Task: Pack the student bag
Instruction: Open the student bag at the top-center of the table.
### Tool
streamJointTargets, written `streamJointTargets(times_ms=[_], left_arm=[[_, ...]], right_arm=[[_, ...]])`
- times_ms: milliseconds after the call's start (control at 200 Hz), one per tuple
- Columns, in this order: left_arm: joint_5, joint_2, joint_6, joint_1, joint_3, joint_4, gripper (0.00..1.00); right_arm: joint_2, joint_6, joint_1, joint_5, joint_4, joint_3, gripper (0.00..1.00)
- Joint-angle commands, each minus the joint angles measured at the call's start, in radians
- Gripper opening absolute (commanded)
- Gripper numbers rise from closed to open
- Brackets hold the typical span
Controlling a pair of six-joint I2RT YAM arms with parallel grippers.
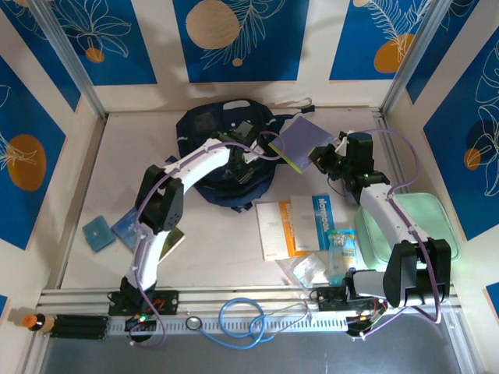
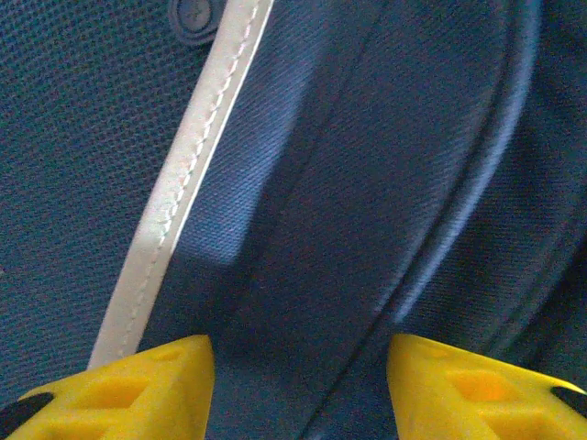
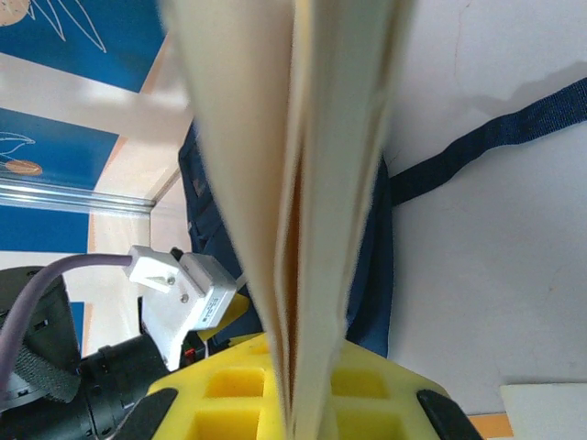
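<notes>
Blue leaf-print panels walled in a pale desk (image 1: 210, 249), and the bag (image 1: 210, 125) lay slumped at its far middle. The left hand (image 2: 298, 357) was down on it. Its yellow fingers (image 2: 147, 385) stood about half apart, with a raised fold of navy cloth between them, just beside the pale stripe (image 2: 183, 183). Nothing looked pinched yet.

The right hand (image 3: 298, 394) was clamped tight on a book (image 1: 302, 140), purple cover up, held in the air just right of the bag. In the wrist view the page edges ran straight up from between its fingers.

The step in hand looked like opening the bag's mouth so the book could go in. Whether the zip was undone, I could not tell.

To do this well, the left hand would need to close on the top layer of cloth alone, at that fold rather than the stripe. Then it should lift up and back to open a real gap. The right should wait until the mouth gaped, then lead with a narrow edge and slide the book in low.

The cloth looked soft, so it would likely sag shut if let go early. The book was gripped at one edge and might swing. The strap (image 3: 486, 137) trailing on the desk could snag it.
</notes>
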Motion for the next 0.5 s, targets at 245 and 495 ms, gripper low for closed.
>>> streamJointTargets(times_ms=[245, 495], left_arm=[[-0.085, 0.034, 0.039, 0.014, 0.058, -0.005, 0.42], [-0.011, -0.005, 0.023, 0.039, 0.065, -0.001, 0.09]], right_arm=[[-0.033, 0.000, -0.004, -0.018, 0.011, -0.013, 0.00], [-0.084, -0.015, -0.011, 0.032, -0.011, -0.028, 0.00]])
